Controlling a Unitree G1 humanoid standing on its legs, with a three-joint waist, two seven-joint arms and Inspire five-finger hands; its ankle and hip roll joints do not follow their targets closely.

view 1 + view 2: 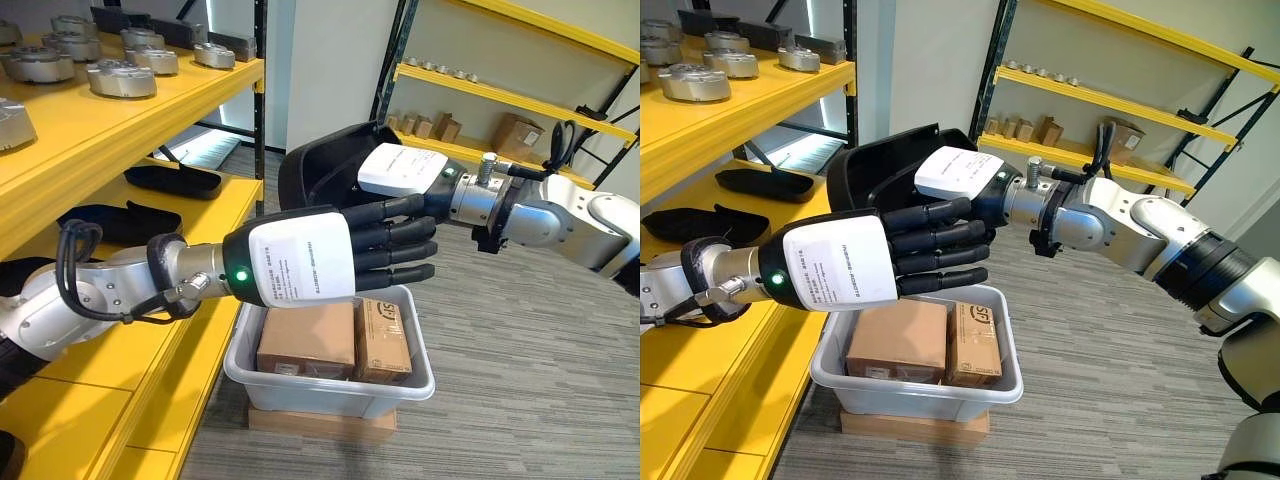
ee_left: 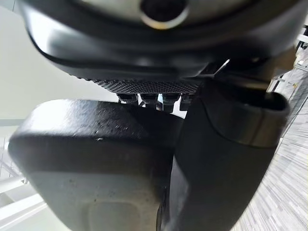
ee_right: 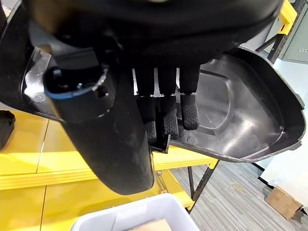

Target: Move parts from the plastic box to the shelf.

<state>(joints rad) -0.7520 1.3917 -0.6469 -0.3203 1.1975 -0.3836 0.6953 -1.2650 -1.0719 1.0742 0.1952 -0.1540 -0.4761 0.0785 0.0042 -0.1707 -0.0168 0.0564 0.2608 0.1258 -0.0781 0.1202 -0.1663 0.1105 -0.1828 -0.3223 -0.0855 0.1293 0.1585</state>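
Above box (image 1: 330,385), glossy black shell (image 3: 231,110)

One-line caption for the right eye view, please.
The right robot hand holds a black plastic shell part above the plastic box, beside the yellow shelf.

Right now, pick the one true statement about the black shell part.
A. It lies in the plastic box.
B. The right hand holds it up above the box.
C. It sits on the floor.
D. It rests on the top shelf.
B: the black shell part is held by the right hand, above the plastic box.
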